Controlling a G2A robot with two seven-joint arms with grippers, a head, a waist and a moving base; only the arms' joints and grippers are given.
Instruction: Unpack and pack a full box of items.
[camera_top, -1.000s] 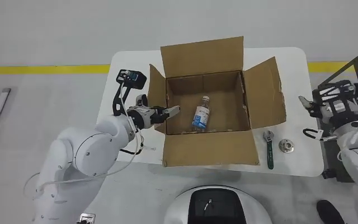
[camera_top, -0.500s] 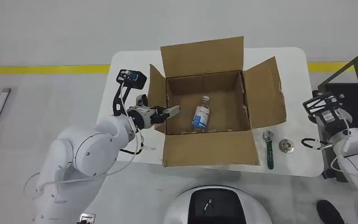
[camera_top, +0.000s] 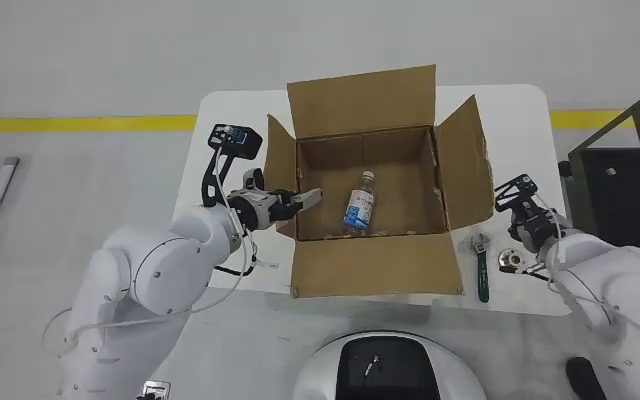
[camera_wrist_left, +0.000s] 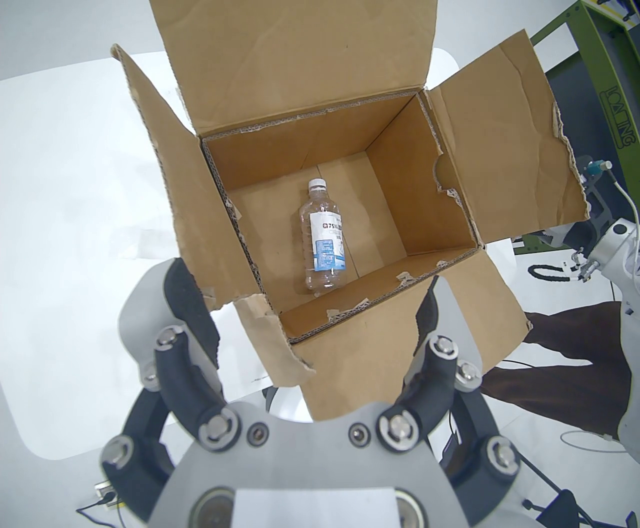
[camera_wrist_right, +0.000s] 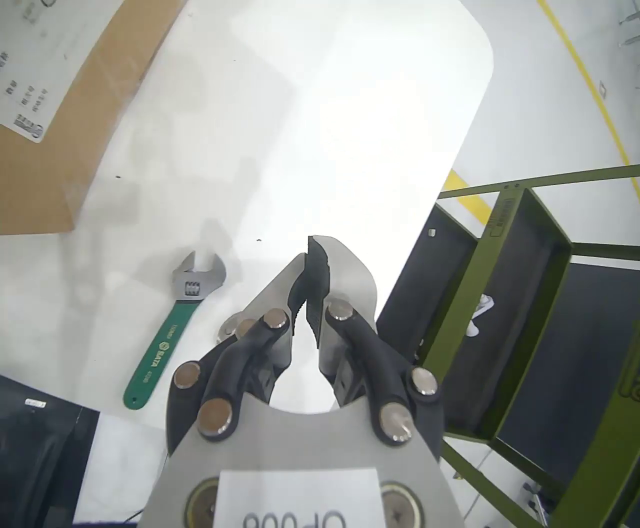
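**A:** Top view first. What moved?

**B:** The right gripper (camera_top: 518, 238). A second ago it hung off the table (camera_top: 240, 110) edge, out at 3 o'clock from the cardboard box (camera_top: 375, 268). Now it is over the tabletop at 4 o'clock, above the round metal part (camera_top: 509, 263) and just beside the wrench (camera_top: 482, 268). The box's 3 o'clock flap also stands steeper than it did. The left gripper (camera_top: 305, 198) has kept its place at 9 o'clock.

**A:** And the bottle?

**B:** The bottle (camera_top: 360, 207) lies on its side mid-floor in the box, cap toward 12 o'clock, where it was before.

**A:** Left wrist view?

**B:** The jaws are released and spread wide, holding nothing, with the torn corner of the near flap between them. The bottle is the one item inside.

**A:** Right wrist view?

**B:** The jaws are clenched together on nothing, with the round part partly hidden behind one finger and the wrench near.

**A:** What does that mean for the task?

**B:** I'd say packing is under way, with the bottle already in. The right arm looks lined up on the parts outside the box, but it would have to open before it could lift anything.
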